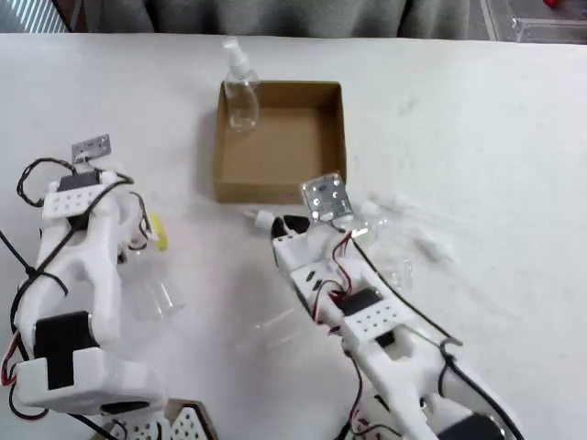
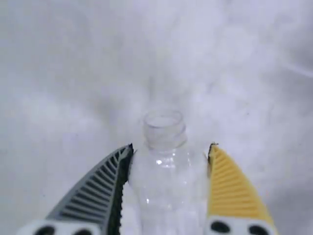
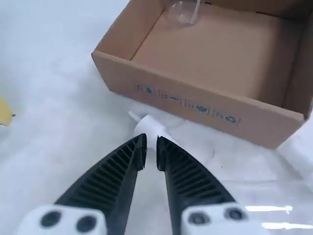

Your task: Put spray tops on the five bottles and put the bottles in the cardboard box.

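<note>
While the left gripper [image 2: 169, 150] clamps a bottle [image 2: 164, 128], the right gripper [image 3: 150, 145] sits nearly closed.

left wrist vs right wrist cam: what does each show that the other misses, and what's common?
Left wrist: the left gripper closed around an uncapped bottle, whose open neck points away from the camera.
Right wrist: the right gripper, nearly shut, with its tips at a spray top. The top lies on the white table just in front of the cardboard box. The base of a clear bottle sits in the box's far corner.
Shared for certain: the white table.
</note>
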